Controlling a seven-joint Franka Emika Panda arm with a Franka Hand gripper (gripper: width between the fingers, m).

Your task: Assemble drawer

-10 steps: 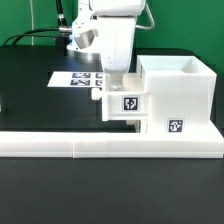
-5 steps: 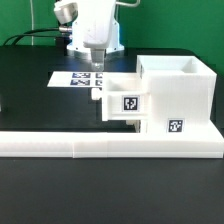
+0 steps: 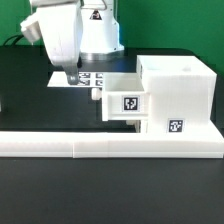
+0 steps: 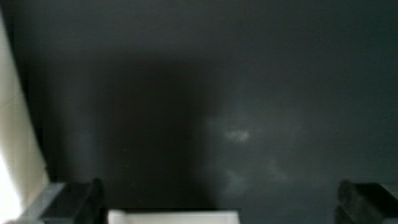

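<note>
Drawer sits partly inside the housing (knob outward), so the gripper, jaws wide and empty over bare worktop, should push it squarely home.

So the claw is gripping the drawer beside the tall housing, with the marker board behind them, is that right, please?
Not quite: in the exterior view the claw hangs over the marker board, clear of the drawer. The drawer does sit beside the tall housing.

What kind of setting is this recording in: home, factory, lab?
Most likely a robotics lab bench: a black tabletop with a tagged marker board, a tagged white drawer and housing, and a white rail along the front.
</note>
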